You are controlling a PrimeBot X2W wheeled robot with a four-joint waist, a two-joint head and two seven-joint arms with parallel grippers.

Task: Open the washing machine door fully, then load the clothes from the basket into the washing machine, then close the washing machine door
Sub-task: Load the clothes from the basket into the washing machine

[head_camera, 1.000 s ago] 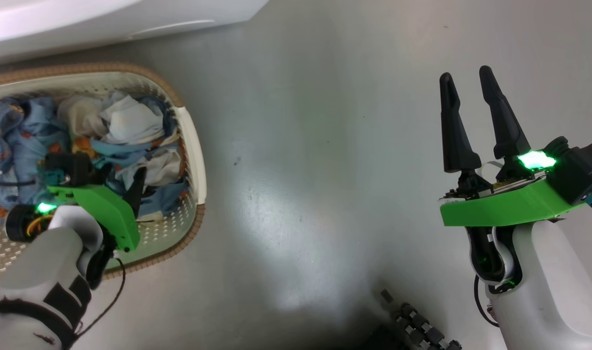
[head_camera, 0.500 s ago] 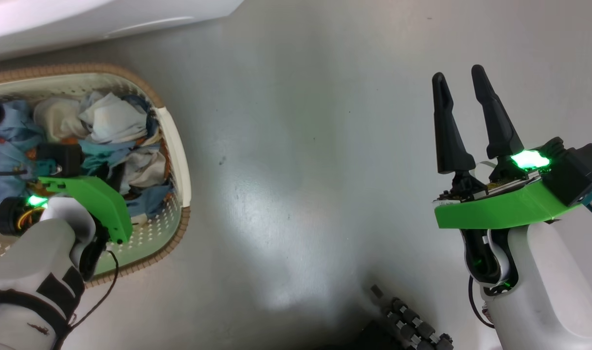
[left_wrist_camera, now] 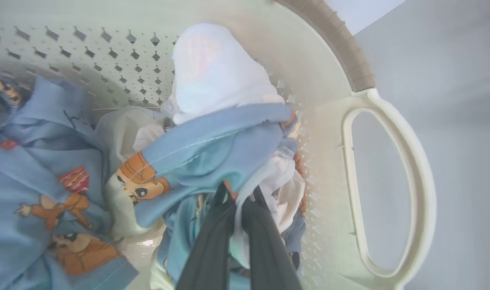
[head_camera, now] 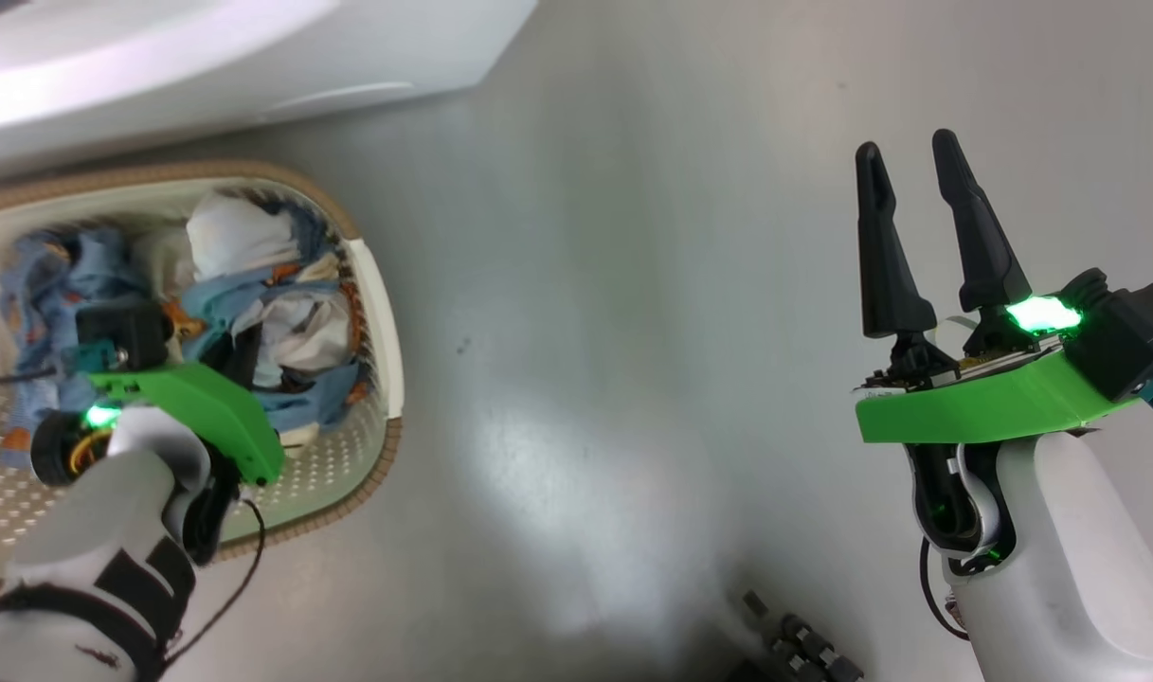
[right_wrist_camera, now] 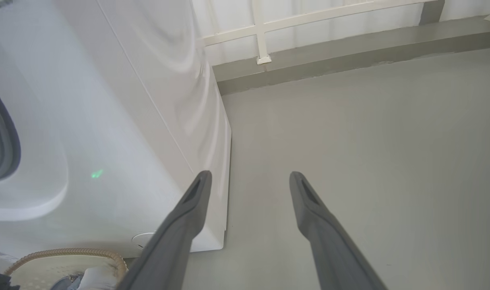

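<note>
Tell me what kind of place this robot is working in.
Probably a laundry area, perhaps a utility room: a big white washing machine stands on a bare grey floor, with a cream basket of clothes close by it.

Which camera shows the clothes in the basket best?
The left wrist view: the clothes are close up, cartoon prints clear, left gripper pinching a fold. The head view shows them smaller in the basket, partly behind the arm. The right wrist view catches a scrap at its edge.
</note>
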